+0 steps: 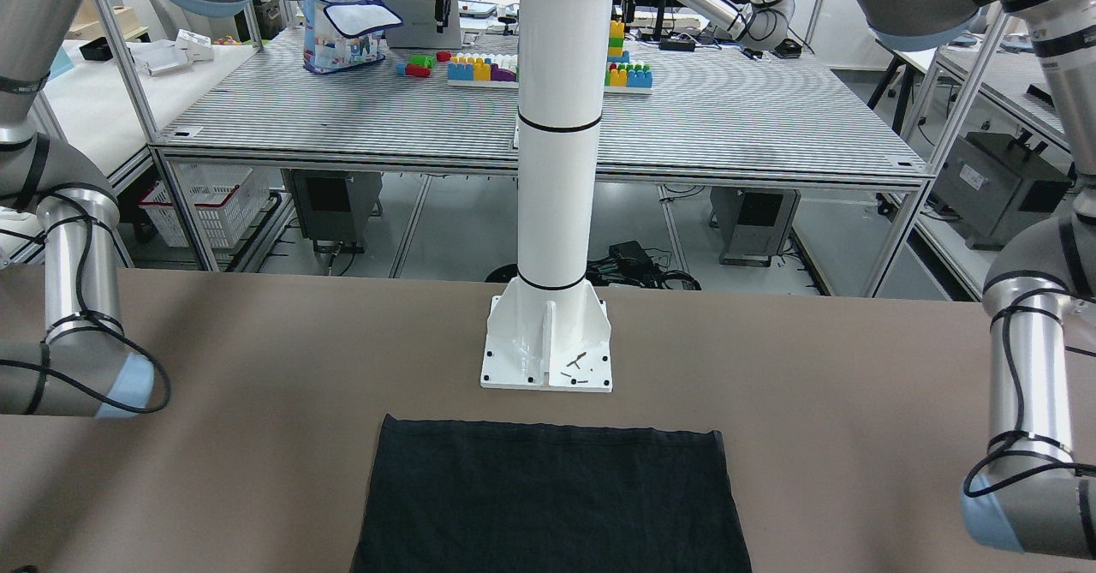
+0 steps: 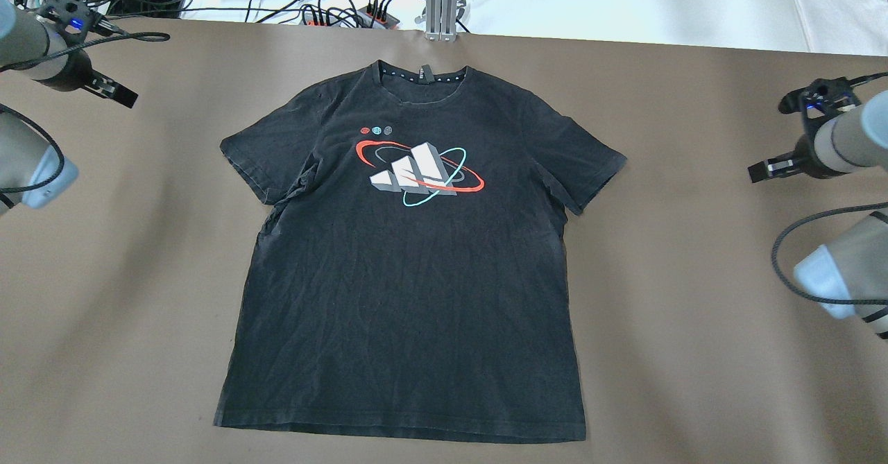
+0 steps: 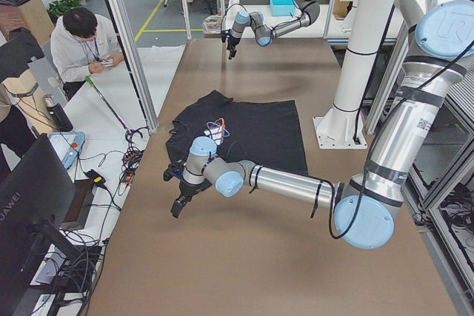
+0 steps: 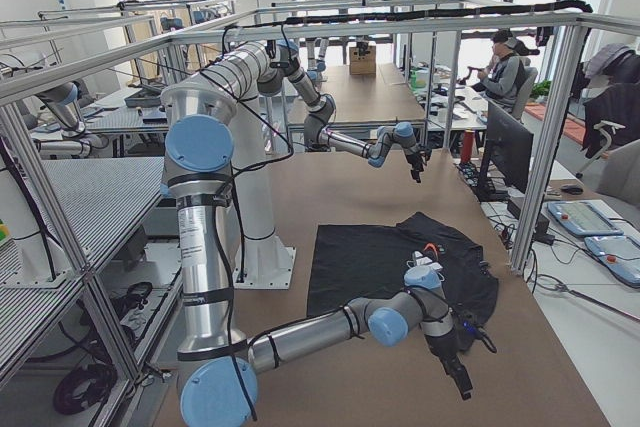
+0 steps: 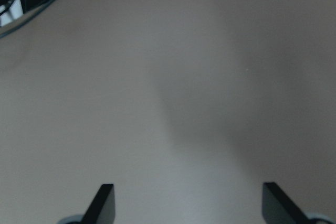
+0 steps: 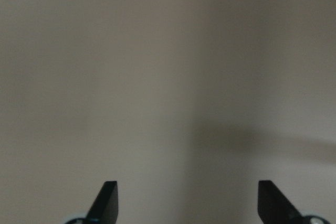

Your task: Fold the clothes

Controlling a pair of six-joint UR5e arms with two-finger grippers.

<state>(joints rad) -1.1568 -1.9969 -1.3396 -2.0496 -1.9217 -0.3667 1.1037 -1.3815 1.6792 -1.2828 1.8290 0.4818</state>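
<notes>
Lying flat at mid tabletop (image 2: 694,311), the clothes (image 2: 402,270) are spread with the collar at 12 o'clock and the hem at 6 o'clock in the overhead view. The left gripper (image 2: 111,91) is seen at 10 o'clock of them and the right gripper (image 2: 766,168) between 2 and 3 o'clock. Both are held wide apart and empty, and neither is judged clearly nearer.

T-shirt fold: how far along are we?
Done: only the layout. The T-shirt lies flat, print up, sleeves spread, no fold in it. In hand: nothing; the left gripper and right gripper are open over bare table, apart from the shirt. Left: every fold.
</notes>
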